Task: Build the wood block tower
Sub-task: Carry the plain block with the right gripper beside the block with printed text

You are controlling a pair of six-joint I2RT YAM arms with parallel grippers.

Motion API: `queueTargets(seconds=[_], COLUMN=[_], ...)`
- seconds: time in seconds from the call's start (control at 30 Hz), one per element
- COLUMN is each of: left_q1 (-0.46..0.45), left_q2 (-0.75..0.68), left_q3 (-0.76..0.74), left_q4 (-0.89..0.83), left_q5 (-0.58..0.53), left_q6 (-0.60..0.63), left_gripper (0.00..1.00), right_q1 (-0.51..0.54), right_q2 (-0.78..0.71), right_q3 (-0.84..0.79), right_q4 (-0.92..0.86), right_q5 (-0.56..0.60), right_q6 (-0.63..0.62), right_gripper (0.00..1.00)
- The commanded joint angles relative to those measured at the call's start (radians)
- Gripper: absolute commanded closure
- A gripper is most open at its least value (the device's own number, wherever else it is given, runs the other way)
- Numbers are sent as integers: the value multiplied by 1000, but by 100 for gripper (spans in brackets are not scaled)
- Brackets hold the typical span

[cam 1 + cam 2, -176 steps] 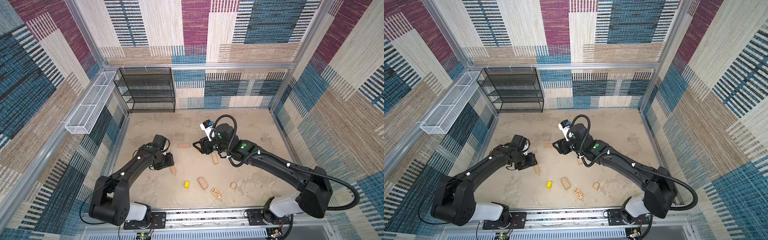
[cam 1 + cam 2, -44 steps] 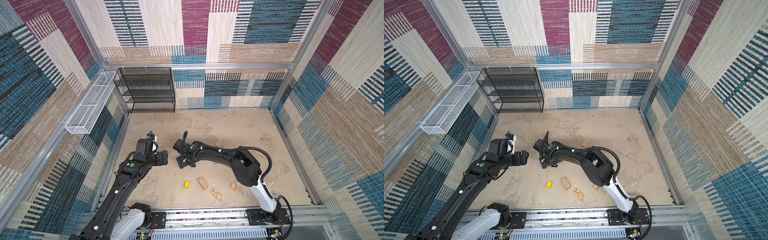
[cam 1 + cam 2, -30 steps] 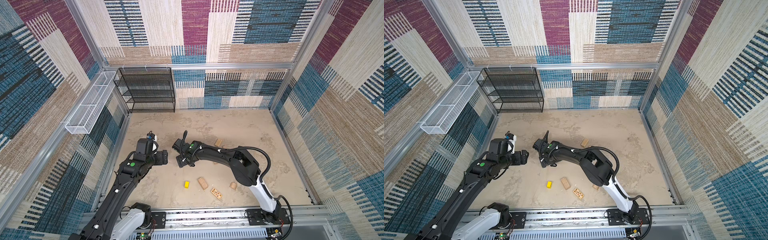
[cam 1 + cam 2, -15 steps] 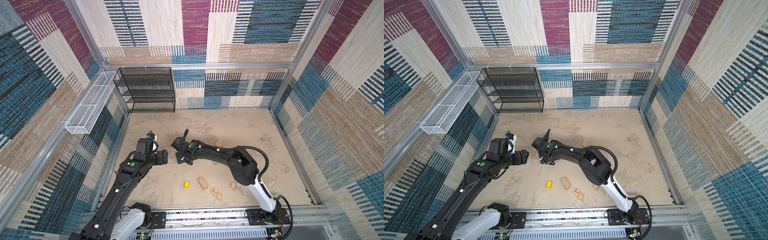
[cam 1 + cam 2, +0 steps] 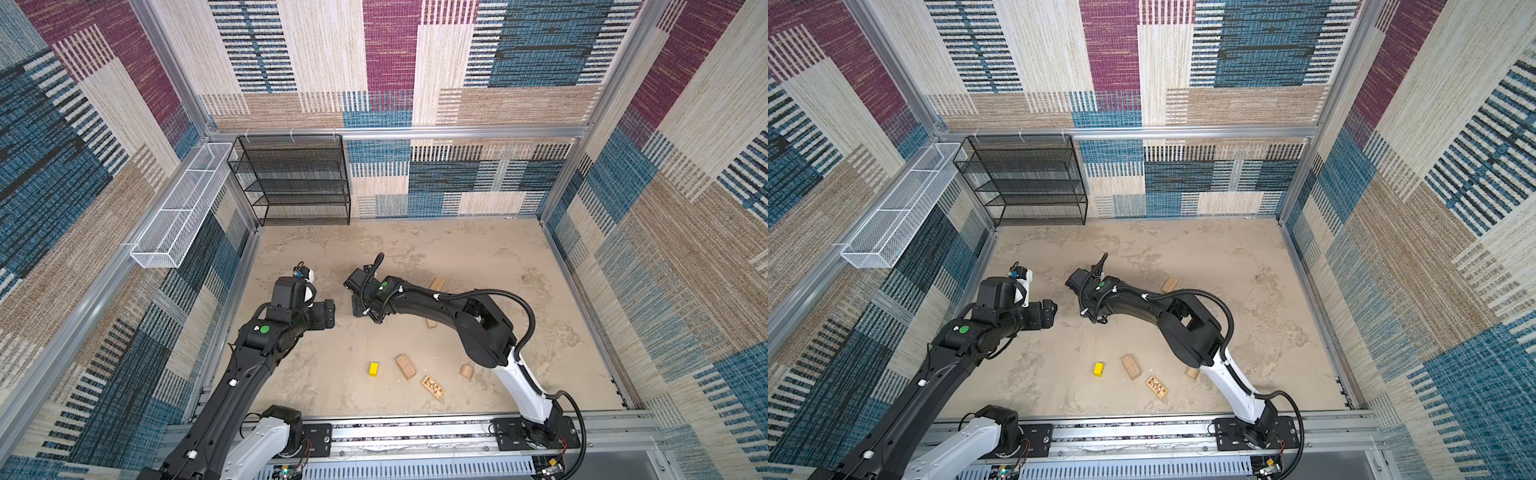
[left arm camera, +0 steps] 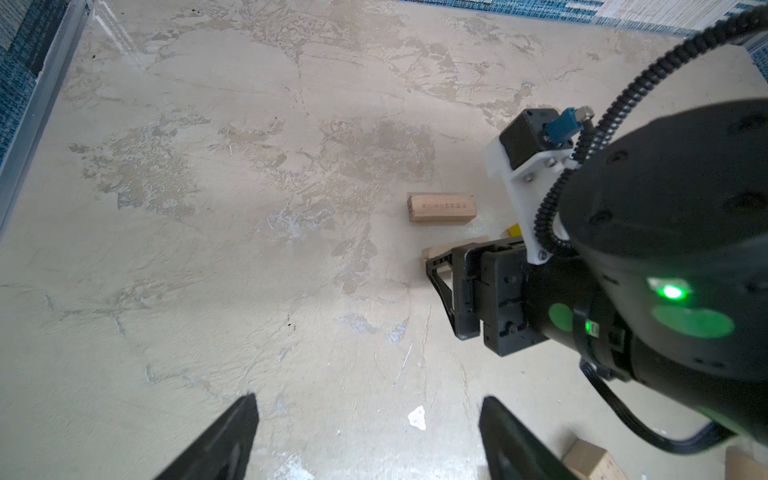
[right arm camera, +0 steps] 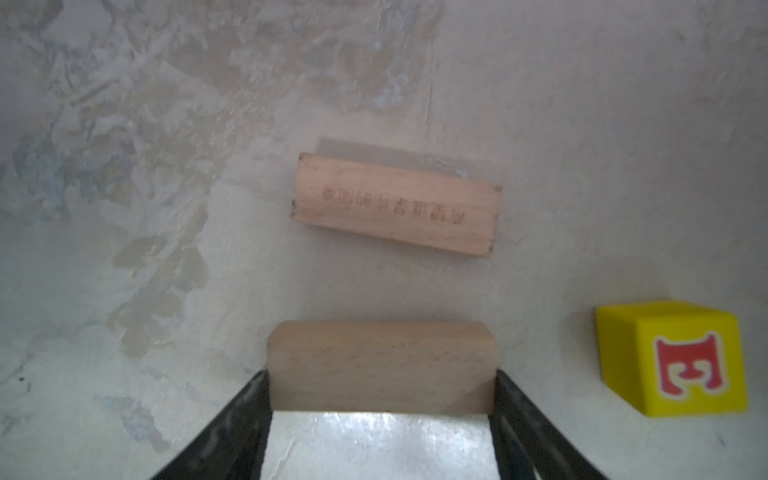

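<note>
Right gripper [image 7: 380,390] is clamping a plain tan block [image 7: 381,353], a smooth unpainted oblong. Its black fingers [image 7: 245,419] are pressing on the block's 2 short ends, low over the bench [image 5: 478,257] left of centre. Just beyond it a stamped tan block [image 7: 397,203] is lying flat, with faint burnt lettering along its top face, apart from the held one. A glossy yellow cube [image 7: 669,357] with a red letter is sitting off to the side, apart from both.

Left gripper [image 6: 368,401] is hanging released, dark pointed jaws spread wide with nothing between. It is facing the right gripper from the bench's left side, near but not touching.

Near the front edge 4 pieces are lying singly in a loose row:
- small yellow block [image 5: 373,368]
- flat tan oblong [image 5: 405,366]
- dark-patterned block [image 5: 432,386]
- rounded tan piece [image 5: 466,372]

Toward centre, a far tan oblong [image 5: 436,284] and a half-hidden tan oblong [image 5: 431,323] are showing past the right arm. Every visible block is lying on the bench or in the claw, none resting on another. The bench surface is looking rough, mottled beige, plaster-like.
</note>
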Motion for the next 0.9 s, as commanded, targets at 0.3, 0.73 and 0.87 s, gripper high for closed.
queueTargets(seconds=[0.3, 0.73, 0.87], left_q1=[1, 1, 1], left_q2=[-6, -3, -3], left_q3=[1, 0, 1], left_q4=[1, 1, 2], left_q5=[-1, -1, -1], left_q6=[-13, -14, -14], left_gripper=[12, 12, 12], right_q1=[-8, -15, -15], right_q2=[45, 66, 61], right_q3=[67, 96, 88], right_q4=[5, -19, -14], right_q5=[-1, -29, -37], right_q6=[40, 49, 49], right_gripper=[20, 9, 11])
